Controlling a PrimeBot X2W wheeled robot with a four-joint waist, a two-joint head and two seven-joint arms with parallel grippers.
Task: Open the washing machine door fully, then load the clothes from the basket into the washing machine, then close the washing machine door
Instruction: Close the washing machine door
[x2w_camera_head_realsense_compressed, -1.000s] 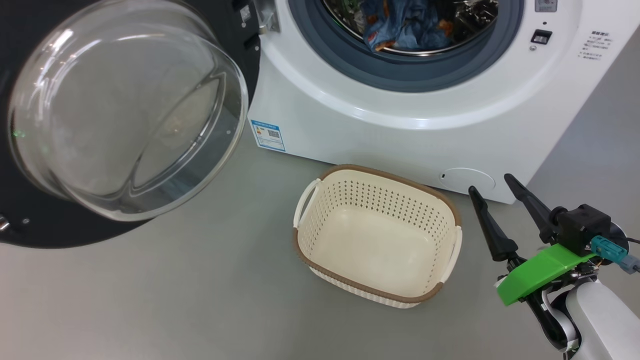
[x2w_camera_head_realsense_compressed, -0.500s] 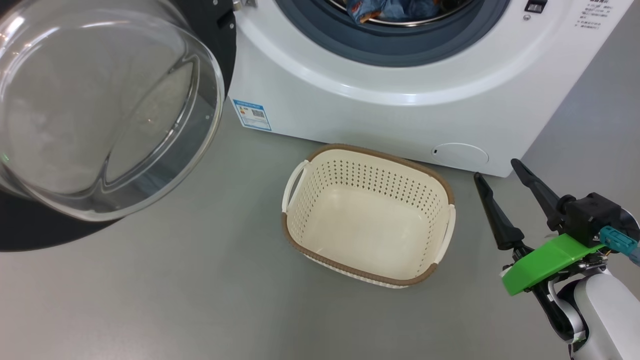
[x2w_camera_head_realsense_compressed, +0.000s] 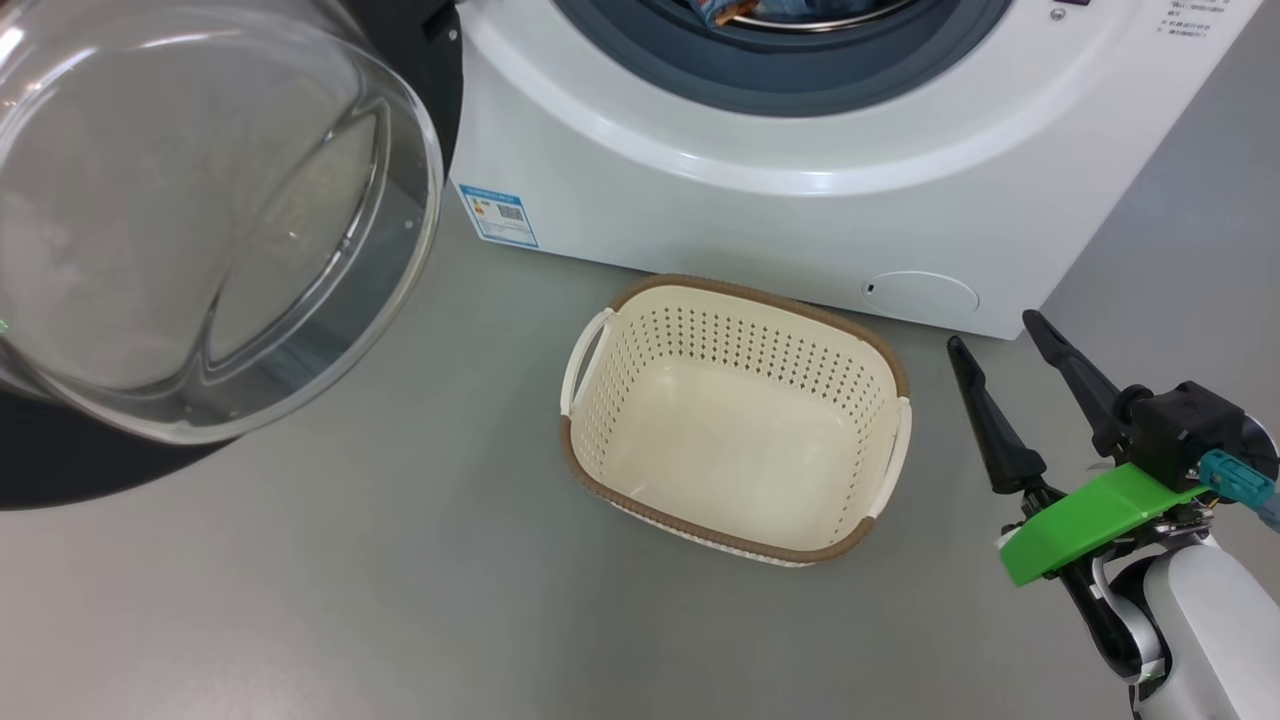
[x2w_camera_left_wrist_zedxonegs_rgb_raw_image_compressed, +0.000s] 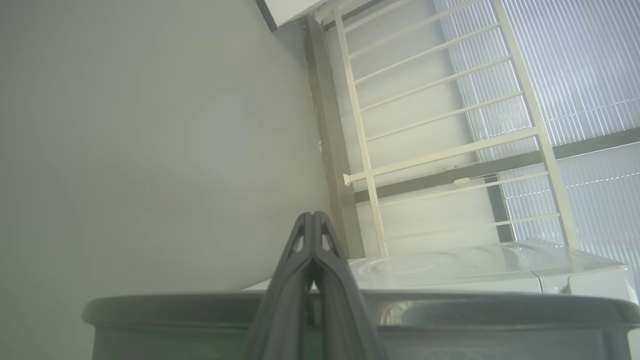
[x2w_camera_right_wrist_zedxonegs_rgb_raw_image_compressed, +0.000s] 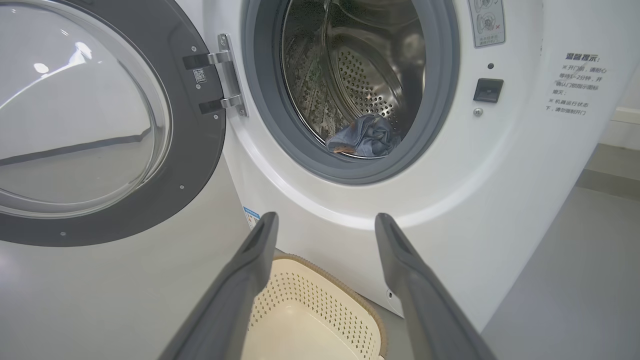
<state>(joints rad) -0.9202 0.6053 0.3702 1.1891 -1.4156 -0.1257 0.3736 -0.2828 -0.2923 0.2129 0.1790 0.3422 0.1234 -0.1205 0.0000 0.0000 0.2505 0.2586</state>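
The washing machine (x2w_camera_head_realsense_compressed: 800, 190) stands open. Its black door (x2w_camera_right_wrist_zedxonegs_rgb_raw_image_compressed: 192, 165), with a bulging glass bowl (x2w_camera_head_realsense_compressed: 200, 220), is swung out to the left. Blue clothes (x2w_camera_right_wrist_zedxonegs_rgb_raw_image_compressed: 365, 140) with an orange patch lie low in the steel drum, and a scrap of the clothes (x2w_camera_head_realsense_compressed: 725, 10) shows at the head view's top edge. On the floor before the machine sits the cream basket (x2w_camera_head_realsense_compressed: 740, 290) with nothing in it; its rim (x2w_camera_right_wrist_zedxonegs_rgb_raw_image_compressed: 325, 267) also shows between my right fingers. My right gripper (x2w_camera_head_realsense_compressed: 992, 332) hangs open and empty to the basket's right, pointing at the machine (x2w_camera_right_wrist_zedxonegs_rgb_raw_image_compressed: 326, 217). My left gripper (x2w_camera_left_wrist_zedxonegs_rgb_raw_image_compressed: 311, 215) is shut on nothing.
Grey floor surrounds the basket. A round service flap (x2w_camera_head_realsense_compressed: 920, 295) and a blue-white label (x2w_camera_head_realsense_compressed: 497, 215) mark the machine's lower front. In the left wrist view a dark rounded rim (x2w_camera_left_wrist_zedxonegs_rgb_raw_image_compressed: 450, 305) crosses under the fingers, with a white rail (x2w_camera_left_wrist_zedxonegs_rgb_raw_image_compressed: 440, 155) and a wall beyond.
The head camera has shifted, so machine, door and basket slid up that view. None of these has itself moved, but my left gripper has moved lower and turned a little. The right gripper stays open at the basket's right.
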